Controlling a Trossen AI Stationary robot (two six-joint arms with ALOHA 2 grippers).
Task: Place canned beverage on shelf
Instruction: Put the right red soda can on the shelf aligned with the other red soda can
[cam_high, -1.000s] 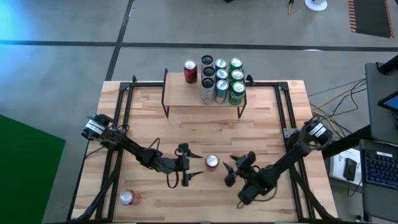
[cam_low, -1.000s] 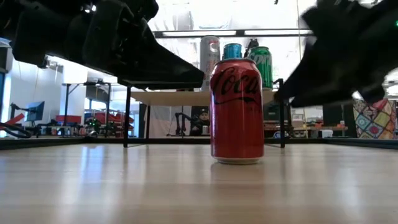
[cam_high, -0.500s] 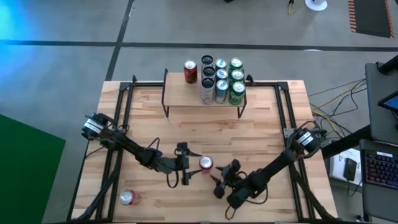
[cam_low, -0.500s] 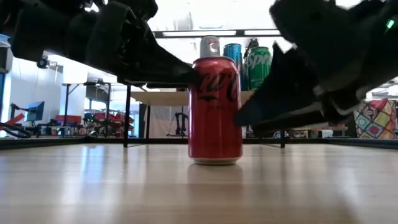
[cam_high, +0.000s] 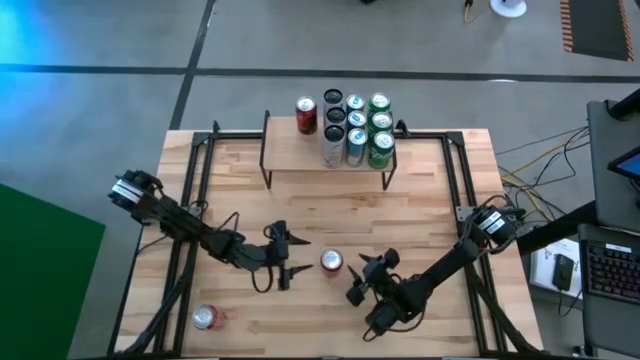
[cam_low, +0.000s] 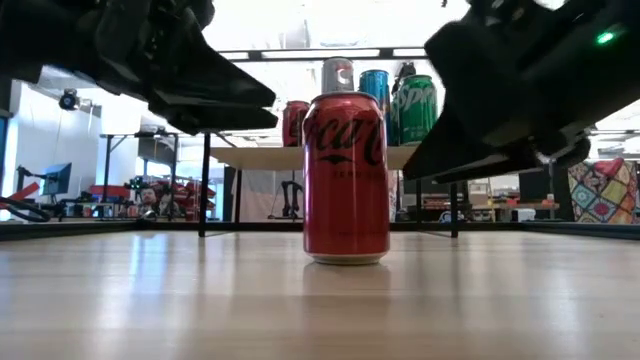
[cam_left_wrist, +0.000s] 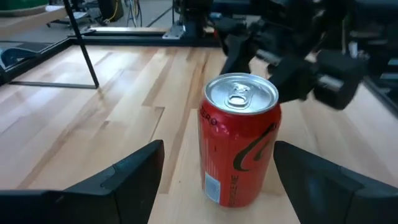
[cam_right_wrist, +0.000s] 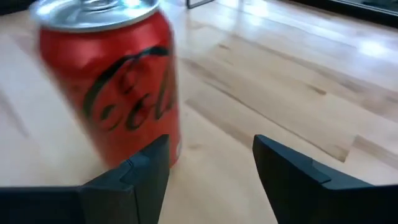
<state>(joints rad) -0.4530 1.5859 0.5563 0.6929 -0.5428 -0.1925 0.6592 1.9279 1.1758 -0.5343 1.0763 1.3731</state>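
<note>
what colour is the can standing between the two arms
Red with black lettering, best in the low view: Coca-Cola can.

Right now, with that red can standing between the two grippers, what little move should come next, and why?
Probably the right gripper should ease forward around the red can. Its fingers stand open, just short of the upright can, and the left gripper sits open, apart from it.

A grey concrete floor surrounds the light-wood table, crossed by a dark line. A green mat lies left; a keyboard sits right. Bright ceiling lights glare beyond.
</note>
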